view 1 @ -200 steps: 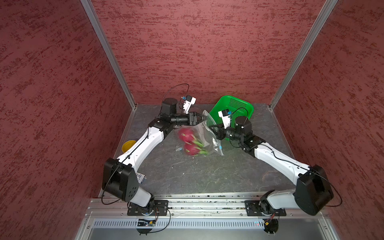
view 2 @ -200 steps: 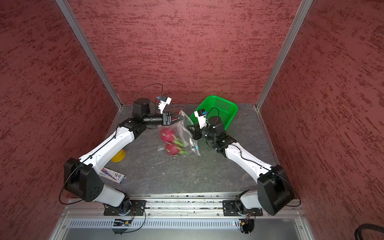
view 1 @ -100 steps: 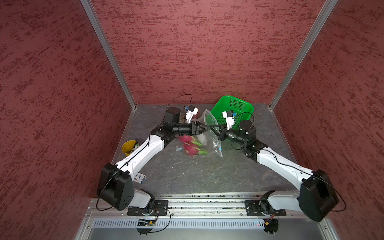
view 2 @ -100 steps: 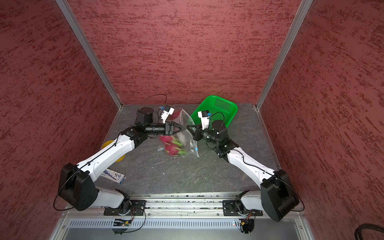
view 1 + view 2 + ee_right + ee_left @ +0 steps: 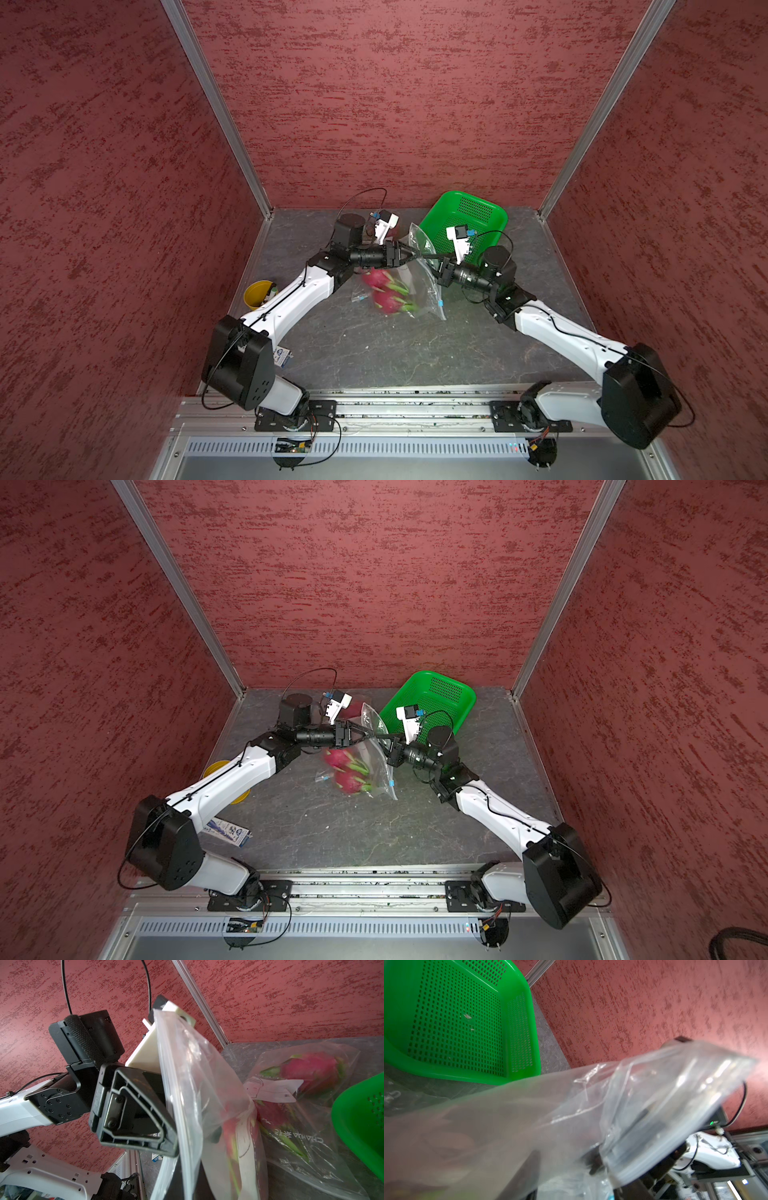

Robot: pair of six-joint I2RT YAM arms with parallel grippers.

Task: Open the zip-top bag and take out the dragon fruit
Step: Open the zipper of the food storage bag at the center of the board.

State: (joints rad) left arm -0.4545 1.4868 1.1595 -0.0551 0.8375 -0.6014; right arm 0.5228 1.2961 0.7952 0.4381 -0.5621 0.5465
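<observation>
Step in hand: opening the zip-top bag (image 5: 428, 291). Nothing is out yet. My right gripper (image 5: 432, 262) is closed tight, pinching one lip of the mouth and holding the bag hoisted. My left gripper (image 5: 412, 255) is at the same mouth from the 9 o'clock side. In the right wrist view one left finger (image 5: 135, 1109) lies against the film and a dark shape shows behind it, so the jaws seem to straddle the other lip. Whether they are clamped yet, I cannot tell.

Dragon fruit (image 5: 376, 278): two pink ones hang inside the bag, below both grippers, just 12 o'clock of table centre and blurred. A second clear bag (image 5: 311, 1126) lies on the table (image 5: 374, 353) behind, with at least one more fruit (image 5: 309, 1070) in it. The green basket (image 5: 469, 216) is at 1 o'clock of the held bag.

Next, my guess: finish the left pinch on the free lip only, then pull toward 9 o'clock while the right pulls toward 3 to pop the zip. Film is slippery, so a shallow bite could slide off.

Versus a second ago, my left gripper was already by the bag mouth, a little higher and with jaws slightly narrower. It has now moved down a little and widened slightly. The right has stayed shut.
</observation>
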